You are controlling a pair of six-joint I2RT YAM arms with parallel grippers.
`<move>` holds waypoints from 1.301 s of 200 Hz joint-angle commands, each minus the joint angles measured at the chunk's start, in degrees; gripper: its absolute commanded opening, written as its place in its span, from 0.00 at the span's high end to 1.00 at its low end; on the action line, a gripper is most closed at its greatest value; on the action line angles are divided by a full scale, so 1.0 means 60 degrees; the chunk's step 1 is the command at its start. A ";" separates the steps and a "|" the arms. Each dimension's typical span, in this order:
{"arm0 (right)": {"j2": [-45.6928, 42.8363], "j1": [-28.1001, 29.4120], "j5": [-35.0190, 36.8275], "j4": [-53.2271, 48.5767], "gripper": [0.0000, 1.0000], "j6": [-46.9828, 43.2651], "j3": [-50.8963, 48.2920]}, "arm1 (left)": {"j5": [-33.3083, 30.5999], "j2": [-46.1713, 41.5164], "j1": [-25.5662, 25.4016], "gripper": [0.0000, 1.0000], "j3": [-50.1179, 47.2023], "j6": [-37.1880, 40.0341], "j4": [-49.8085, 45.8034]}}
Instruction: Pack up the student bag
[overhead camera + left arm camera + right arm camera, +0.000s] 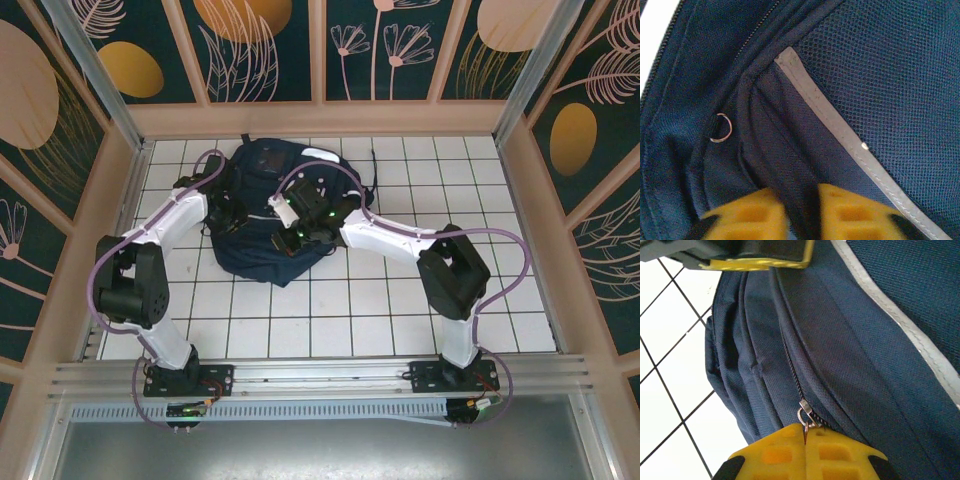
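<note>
Your right claw [805,439] pinches the metal zip pull [805,416] of the large navy-blue fabric backpack [262,165]; your left claw [802,202] clamps its fabric. Zipping seems unfinished.

You are working in a robot test cell, a lab rig rather than a lived-in room. The left arm [180,220] and the right arm [385,238] are bolted side by side to a metal rail [320,375] at the near edge of a table [330,320] topped with white square tiles. Purple cables [522,252] loop along both arms. Wood-framed wall panels [260,50], printed with gold discs and pale flower outlines on dark teal, box the table in on three sides, with a bare metal post [95,75] at each back corner. A slotted cable duct [320,410] runs below the rail, beside a grey metal sheet [320,450].
</note>
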 commanded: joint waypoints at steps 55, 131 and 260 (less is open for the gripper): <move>-0.1199 -0.1238 0.1249 -0.0768 1.00 -0.0145 -0.1636 | -0.1809 -0.0265 0.0089 1.00 0.0270 0.2442 -0.0382; -0.0851 -0.3191 0.2611 -0.0654 1.00 -0.0357 -0.1617 | -0.1510 -0.0474 0.0134 1.00 -0.0064 0.5966 0.0193; -0.0557 -0.0653 -0.1298 0.0798 1.00 -0.0433 -0.0291 | -0.0069 -0.0681 -0.0987 0.29 0.1063 0.0883 -0.1047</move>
